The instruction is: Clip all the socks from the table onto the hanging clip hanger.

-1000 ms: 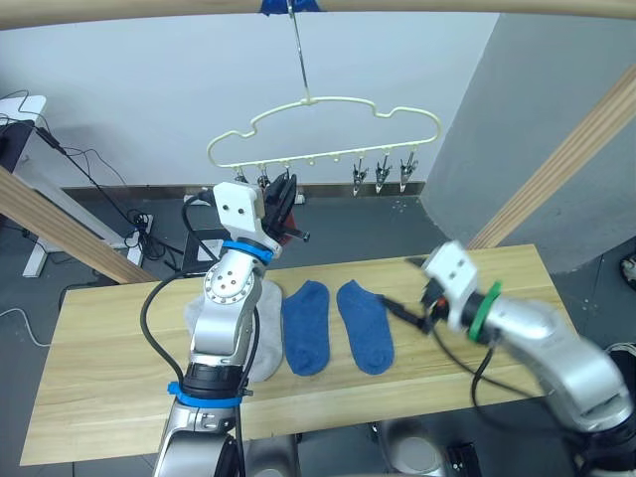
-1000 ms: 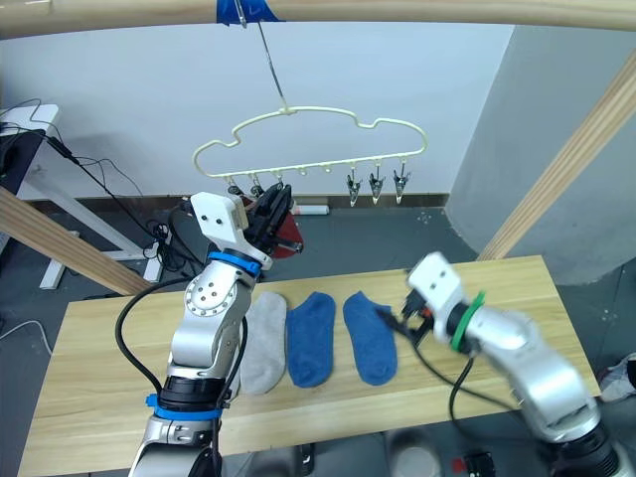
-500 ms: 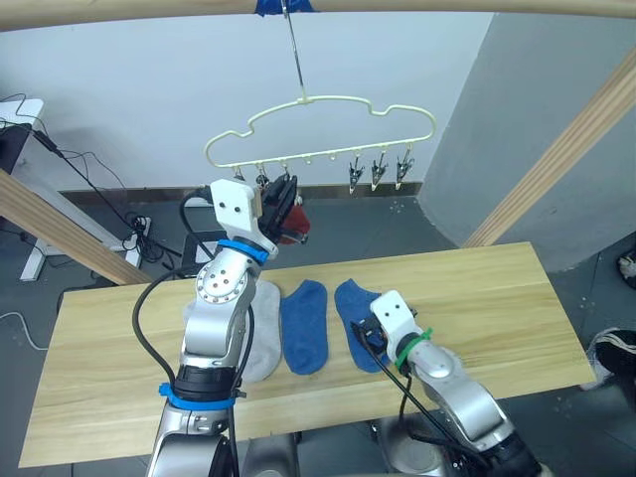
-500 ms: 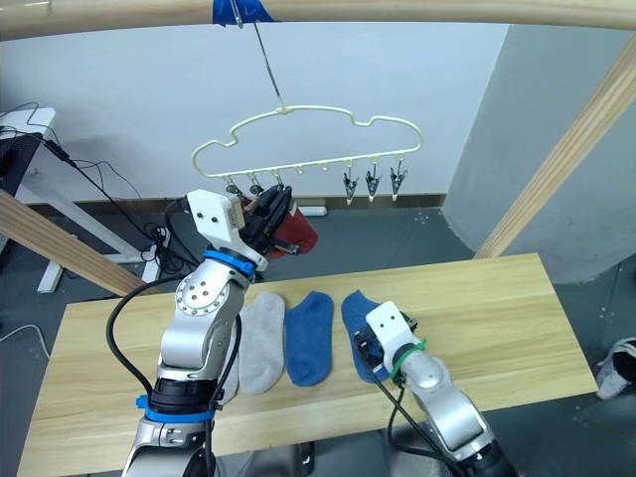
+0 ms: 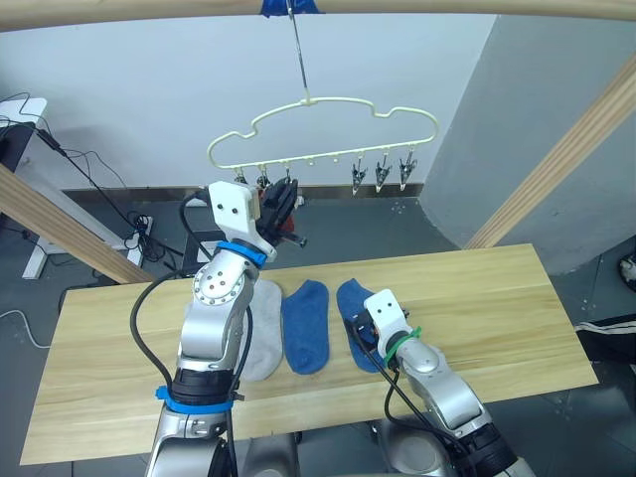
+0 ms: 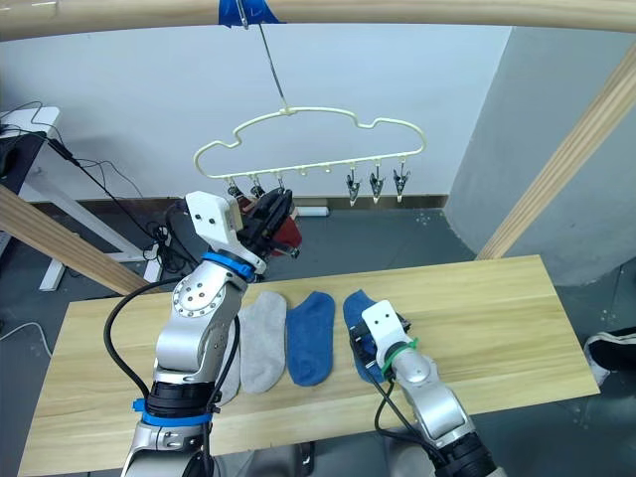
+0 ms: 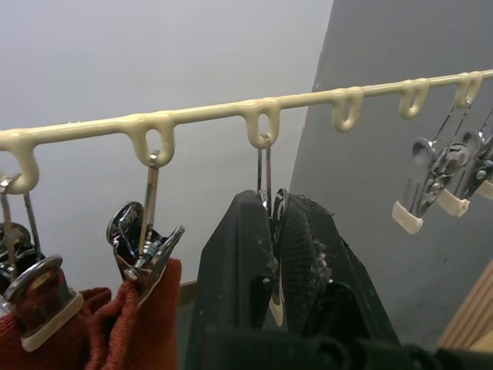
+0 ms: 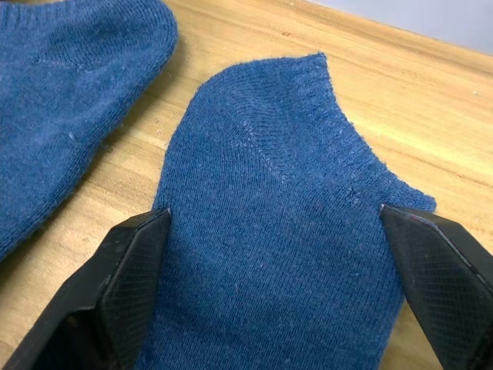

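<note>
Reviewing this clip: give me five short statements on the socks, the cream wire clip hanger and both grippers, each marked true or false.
1. The right gripper is open, one finger on each side of a blue knit sock. True.
2. Two blue socks lie on the pale plank table. True.
3. The cream-yellow wire clip hanger lies flat on the table. False: it hangs by its hook from a wooden pole overhead.
4. The left gripper is shut on a metal clip of the hanger. True.
5. A light grey sock is already clipped to the hanger. False: it lies on the table; the cloth in the clips is a rust-red sock.
</note>
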